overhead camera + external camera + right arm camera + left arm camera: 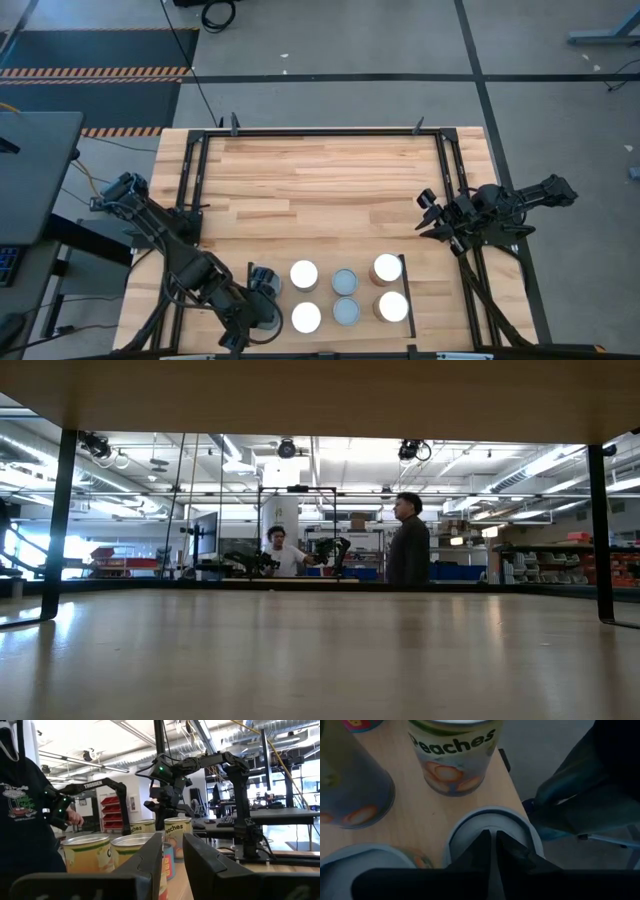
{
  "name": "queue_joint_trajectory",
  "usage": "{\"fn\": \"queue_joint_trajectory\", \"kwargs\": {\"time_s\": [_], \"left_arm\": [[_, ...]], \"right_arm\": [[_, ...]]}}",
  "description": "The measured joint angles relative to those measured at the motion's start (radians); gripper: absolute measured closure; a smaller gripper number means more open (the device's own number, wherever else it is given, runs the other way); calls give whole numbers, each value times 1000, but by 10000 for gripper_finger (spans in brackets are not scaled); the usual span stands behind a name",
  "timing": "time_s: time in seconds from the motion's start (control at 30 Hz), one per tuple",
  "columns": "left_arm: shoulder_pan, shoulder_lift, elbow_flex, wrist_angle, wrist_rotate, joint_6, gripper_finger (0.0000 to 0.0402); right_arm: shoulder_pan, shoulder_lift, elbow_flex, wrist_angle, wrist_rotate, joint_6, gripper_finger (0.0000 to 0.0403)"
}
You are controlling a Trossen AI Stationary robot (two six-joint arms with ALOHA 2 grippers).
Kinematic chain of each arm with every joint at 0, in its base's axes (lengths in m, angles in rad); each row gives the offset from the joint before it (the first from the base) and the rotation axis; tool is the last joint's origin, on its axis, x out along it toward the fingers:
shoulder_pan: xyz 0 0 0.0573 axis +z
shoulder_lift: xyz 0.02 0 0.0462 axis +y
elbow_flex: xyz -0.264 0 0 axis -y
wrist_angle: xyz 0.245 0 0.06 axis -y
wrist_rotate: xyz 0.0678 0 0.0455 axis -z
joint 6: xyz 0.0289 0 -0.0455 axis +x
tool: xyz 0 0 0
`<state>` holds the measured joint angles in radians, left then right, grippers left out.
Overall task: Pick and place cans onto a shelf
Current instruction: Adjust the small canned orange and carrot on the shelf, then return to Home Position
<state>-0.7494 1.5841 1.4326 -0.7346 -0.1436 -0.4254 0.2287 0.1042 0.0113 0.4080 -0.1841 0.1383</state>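
High view: eight small round cans (345, 296), white- or grey-topped, cluster at lower centre of the light-wood desk (320, 180), with the left claw (262, 282), closed and empty, at their left end. Right claw (432, 216), at right of centre, is nearly shut, holding nothing. Left wrist view: its closed fingers (495, 852) sit over a grey can top (490, 827).

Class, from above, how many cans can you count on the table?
8: four white-topped, two grey-topped between them, two beneath the left gripper; the arm may hide another.

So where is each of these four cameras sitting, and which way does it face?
High view: overhead, straight down on the table, both arms and the cans.
Low view: table height, looking level into the room with two people; no arm shows.
Left wrist view: above a can, own shut jaws.
Right wrist view: level toward the cans, own jaws.
Shared: both wrist views and the high view show the cans.
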Motion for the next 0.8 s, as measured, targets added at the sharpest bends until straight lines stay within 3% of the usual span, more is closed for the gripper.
{"fn": "queue_joint_trajectory", "kwargs": {"time_s": [0.6, 0.8], "left_arm": [[9, -8, 10, 25, 29, -7, 365], [30, -35, 153, -120, 32, 15, 365]], "right_arm": [[0, 0, 0, 2, -1, -2, 318], [0, -1, 0, 250, 2, -25, 318]]}}
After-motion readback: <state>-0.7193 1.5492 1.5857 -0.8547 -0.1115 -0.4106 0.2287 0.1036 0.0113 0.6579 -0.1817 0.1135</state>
